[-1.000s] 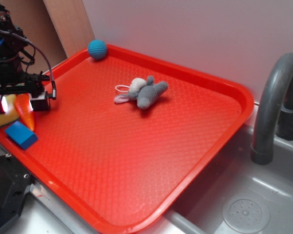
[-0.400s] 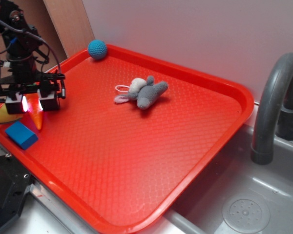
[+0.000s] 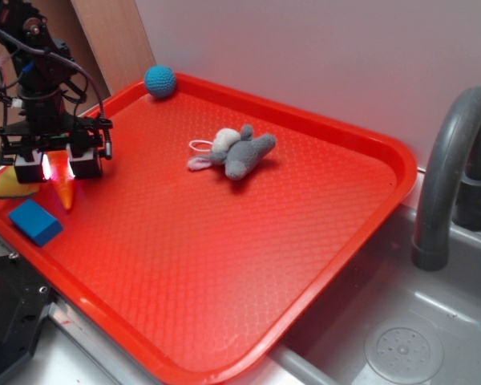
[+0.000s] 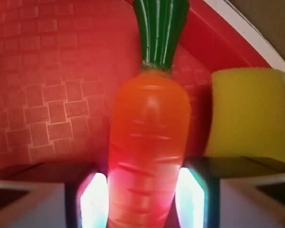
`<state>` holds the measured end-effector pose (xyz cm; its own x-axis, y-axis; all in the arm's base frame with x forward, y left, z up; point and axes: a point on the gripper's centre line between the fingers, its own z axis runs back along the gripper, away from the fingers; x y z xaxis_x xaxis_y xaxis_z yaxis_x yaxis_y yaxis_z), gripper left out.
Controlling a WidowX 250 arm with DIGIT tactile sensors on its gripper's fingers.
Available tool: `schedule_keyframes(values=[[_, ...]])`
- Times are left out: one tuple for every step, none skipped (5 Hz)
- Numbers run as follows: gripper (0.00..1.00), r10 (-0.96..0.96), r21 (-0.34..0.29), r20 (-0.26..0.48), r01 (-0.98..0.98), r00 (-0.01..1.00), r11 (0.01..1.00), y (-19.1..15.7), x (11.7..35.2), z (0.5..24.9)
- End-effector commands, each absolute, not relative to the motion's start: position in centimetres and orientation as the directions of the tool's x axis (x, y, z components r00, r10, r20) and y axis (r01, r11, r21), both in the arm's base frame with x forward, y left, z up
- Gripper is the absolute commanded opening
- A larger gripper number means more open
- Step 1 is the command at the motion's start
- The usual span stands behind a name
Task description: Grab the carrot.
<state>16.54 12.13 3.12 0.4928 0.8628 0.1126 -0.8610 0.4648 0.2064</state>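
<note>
Orange, smooth and stiff, the carrot (image 4: 147, 156) looked light but slippery; the end effector (image 4: 142, 199) clamped its thick middle.

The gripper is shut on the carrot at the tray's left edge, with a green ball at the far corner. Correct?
One error: the ball is blue, not green, as the exterior view shows. The rest stands: the gripper is shut on the carrot at the left edge of the tray.
</note>
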Motion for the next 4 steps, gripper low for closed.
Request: schedule_keyframes(values=[[0.0,0.781,0.081,0.155,-0.796,0.604,0.6,8.0,17.6,9.6],[0.0,0.619,-0.021,0.128,-0.622,0.775,0.783,3.4,19.8,12.9],[0.0,0.411,-0.036,0.106,-0.41,0.905,0.912,-1.2,20.4,13.9],[0.0,0.176,-0.048,0.084,-0.172,0.981,0.984,-5.2,20.2,14.7]])
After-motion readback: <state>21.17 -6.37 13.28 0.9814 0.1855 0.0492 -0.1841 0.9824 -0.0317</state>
